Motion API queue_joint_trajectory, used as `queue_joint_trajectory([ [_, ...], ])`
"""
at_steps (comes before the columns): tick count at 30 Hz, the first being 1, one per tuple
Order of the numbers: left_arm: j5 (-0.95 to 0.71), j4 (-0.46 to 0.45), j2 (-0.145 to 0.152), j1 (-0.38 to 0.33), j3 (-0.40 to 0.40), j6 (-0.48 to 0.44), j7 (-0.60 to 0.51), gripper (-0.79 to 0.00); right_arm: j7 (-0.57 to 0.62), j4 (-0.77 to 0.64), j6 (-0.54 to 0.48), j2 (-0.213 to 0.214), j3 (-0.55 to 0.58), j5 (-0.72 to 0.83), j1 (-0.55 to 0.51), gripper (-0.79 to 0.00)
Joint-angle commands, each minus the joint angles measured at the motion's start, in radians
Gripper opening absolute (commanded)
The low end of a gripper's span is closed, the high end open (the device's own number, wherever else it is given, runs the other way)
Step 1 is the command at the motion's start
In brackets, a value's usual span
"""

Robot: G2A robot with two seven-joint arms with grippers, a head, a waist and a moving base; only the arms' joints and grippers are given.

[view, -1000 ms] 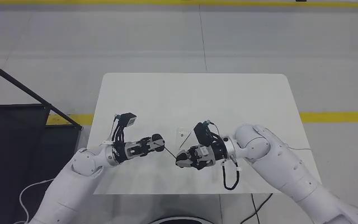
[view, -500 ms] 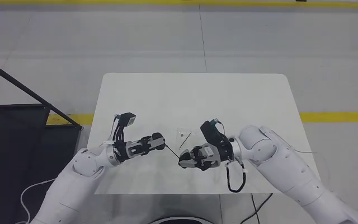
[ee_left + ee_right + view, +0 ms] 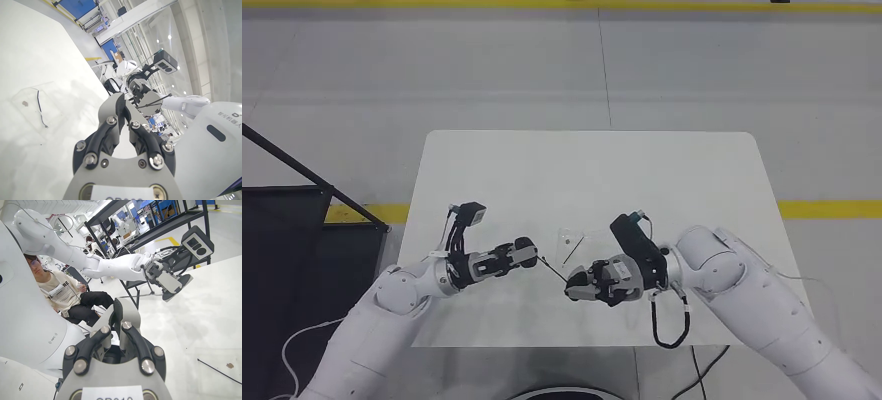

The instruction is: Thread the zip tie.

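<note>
A thin black zip tie stretches in the air between my two grippers, above the front middle of the white table. My left gripper is shut on one end. In the right wrist view that left gripper has the tie's small head just off its fingertips. My right gripper is shut on the other end. In the left wrist view the strap crosses the right gripper's fingers and sticks out past them. My own left gripper and right gripper show with jaws pressed together.
A second black zip tie lies flat on a clear plastic bag on the table just behind the grippers, and it is the loose tie in the right wrist view. The table's front edge runs close below both grippers.
My right arm has shifted a little to the right and toward the table's front edge, turning its wrist. The left arm has stayed put.
</note>
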Motion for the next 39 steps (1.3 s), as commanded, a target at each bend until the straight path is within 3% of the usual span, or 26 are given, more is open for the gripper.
queue_joint_trajectory([
  [1, 0.000, 0.005, -0.001, -0.001, 0.002, -0.001, 0.001, -0.785, 0.000, -0.007, 0.000, 0.001, 0.015, -0.003, -0.010, -0.785],
  [27, 0.019, 0.043, -0.013, -0.015, 0.023, 0.003, 0.001, -0.785, 0.000, -0.079, 0.000, 0.002, 0.125, 0.003, -0.098, -0.785],
  [39, 0.017, 0.045, -0.017, -0.014, 0.023, 0.001, -0.001, -0.785, 0.000, -0.082, 0.000, 0.005, 0.105, 0.000, -0.095, -0.785],
])
